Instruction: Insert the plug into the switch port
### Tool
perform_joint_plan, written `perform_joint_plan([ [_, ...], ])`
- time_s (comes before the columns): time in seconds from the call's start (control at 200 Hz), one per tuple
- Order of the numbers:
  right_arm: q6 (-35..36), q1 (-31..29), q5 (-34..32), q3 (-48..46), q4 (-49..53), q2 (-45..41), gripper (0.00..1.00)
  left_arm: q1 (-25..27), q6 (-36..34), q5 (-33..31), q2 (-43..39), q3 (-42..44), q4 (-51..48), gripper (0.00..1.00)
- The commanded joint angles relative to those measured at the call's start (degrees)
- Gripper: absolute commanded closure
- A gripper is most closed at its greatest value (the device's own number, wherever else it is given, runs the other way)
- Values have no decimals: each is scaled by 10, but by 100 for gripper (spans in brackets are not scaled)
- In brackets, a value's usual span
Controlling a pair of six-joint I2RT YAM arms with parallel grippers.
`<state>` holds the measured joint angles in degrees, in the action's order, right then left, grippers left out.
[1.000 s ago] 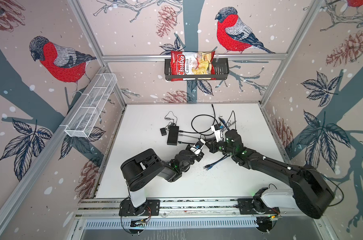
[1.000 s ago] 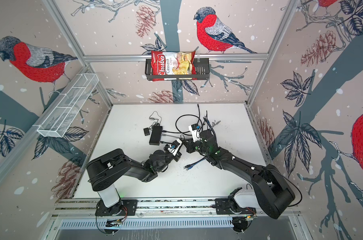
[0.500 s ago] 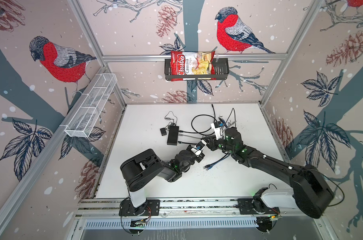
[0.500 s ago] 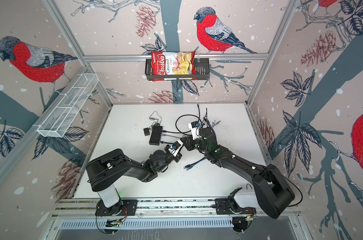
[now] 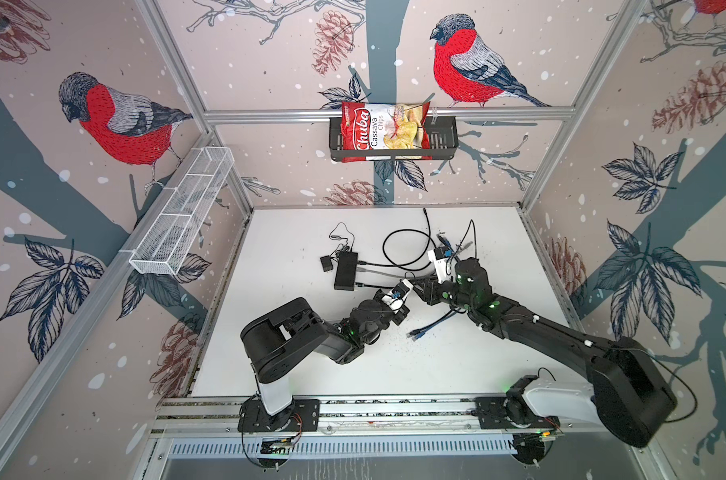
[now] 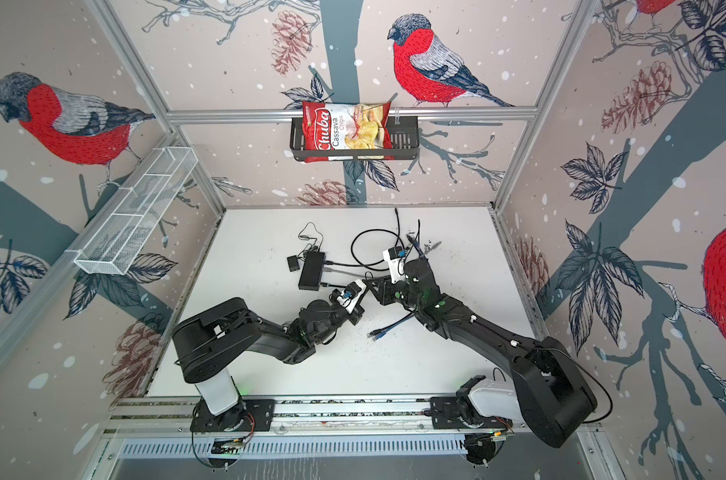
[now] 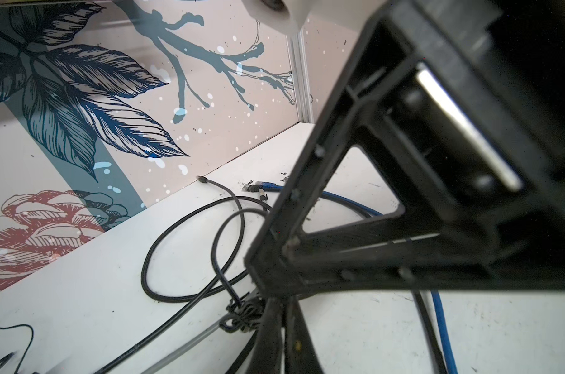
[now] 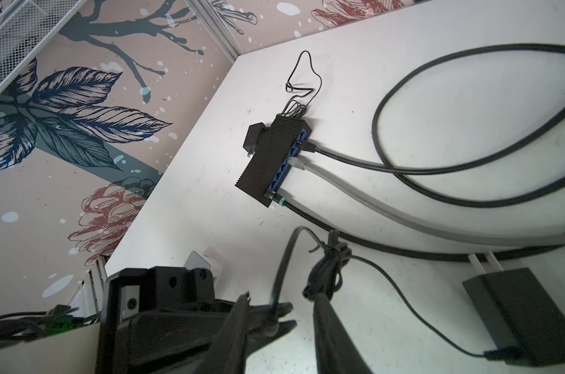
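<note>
We see the right claw [image 8: 284, 296] with its fingers apart and nothing clamped between them. A knotted bundle [image 8: 328, 259] of thin black wire stands just past its tips; whether a finger touches it we cannot tell. The left claw [image 7: 272, 304] meets it tip to tip, pinched together on a strand of wire [image 8: 283, 259] just beside that bundle. In both top views the two claws come together low over the middle of the table [image 5: 311, 365], near the switch [image 5: 346, 270] and on its right.

From the bundle a thin lead runs to an adapter [image 8: 517, 311] lying flat, prongs at one end and lead at the other.

The switch lies flat with its blue port face turned toward the claws. Three cables sit in its ports: a black one, a grey one beside it, and a black one with a greenish boot at the near end. A smaller block [image 8: 252, 139] rests just beside its back edge.

The blue plug [image 5: 412, 333] lies loose on the table on the near side of the claws, apart from both, at the end of a blue cable [image 5: 436, 320] that runs under the right arm. At the back we see another blue connector [image 7: 252, 187] and a black one [image 7: 202, 179], both loose.
</note>
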<state>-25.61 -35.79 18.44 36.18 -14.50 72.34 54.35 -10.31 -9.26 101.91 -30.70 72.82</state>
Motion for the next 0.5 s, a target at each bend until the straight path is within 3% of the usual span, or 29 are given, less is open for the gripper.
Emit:
perform_joint_plan([
  [0.0,-8,1,11,1,-18,-3,71,1,9,-2,-2,-3,13,100],
  [0.495,-14,1,22,7,-42,3,97,1,14,1,2,0,14,100],
])
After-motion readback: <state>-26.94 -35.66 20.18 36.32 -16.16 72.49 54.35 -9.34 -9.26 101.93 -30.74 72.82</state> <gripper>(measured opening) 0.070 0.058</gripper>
